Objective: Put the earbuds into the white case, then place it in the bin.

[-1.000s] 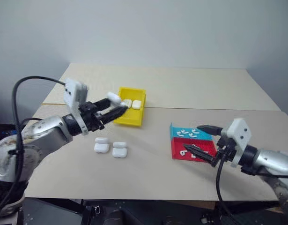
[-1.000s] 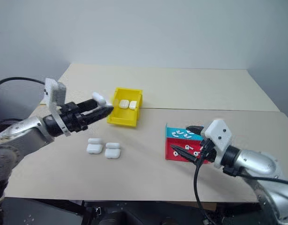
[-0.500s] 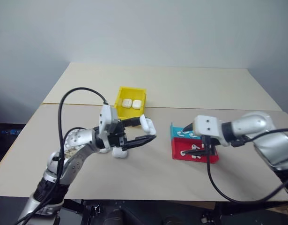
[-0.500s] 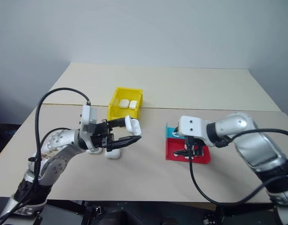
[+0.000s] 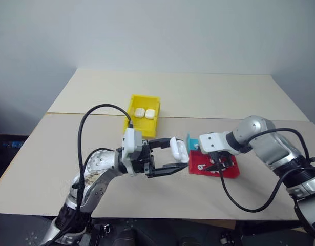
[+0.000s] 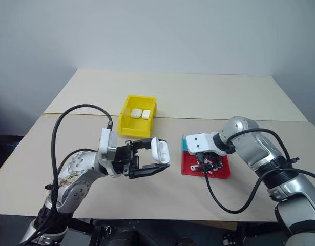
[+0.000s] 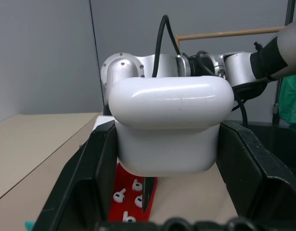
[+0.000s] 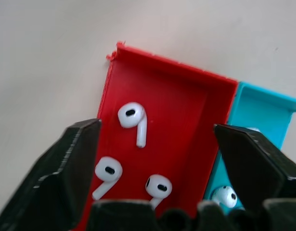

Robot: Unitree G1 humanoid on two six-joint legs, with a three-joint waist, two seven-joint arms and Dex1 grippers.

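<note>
My left gripper (image 5: 173, 158) is shut on the white case (image 5: 179, 148), holding it above the table just left of the red and blue tray (image 5: 229, 170). In the left wrist view the case (image 7: 169, 127) sits clamped between both black fingers (image 7: 87, 178). My right gripper (image 5: 214, 164) points down over the tray's red half, open, its fingers straddling loose earbuds (image 8: 133, 120). Several more earbuds lie in the blue half (image 8: 263, 115). The yellow bin (image 5: 130, 106) stands farther back on the left.
Two white cases (image 5: 145, 113) lie inside the bin. A black cable (image 5: 103, 108) loops over my left arm, another (image 5: 239, 205) hangs below my right arm. The tray sits back from the table's near edge; open tabletop stretches behind it.
My left gripper has carried the case to the right, from near the bin to beside the tray. My right gripper has swung in over the red half and tipped downward.
</note>
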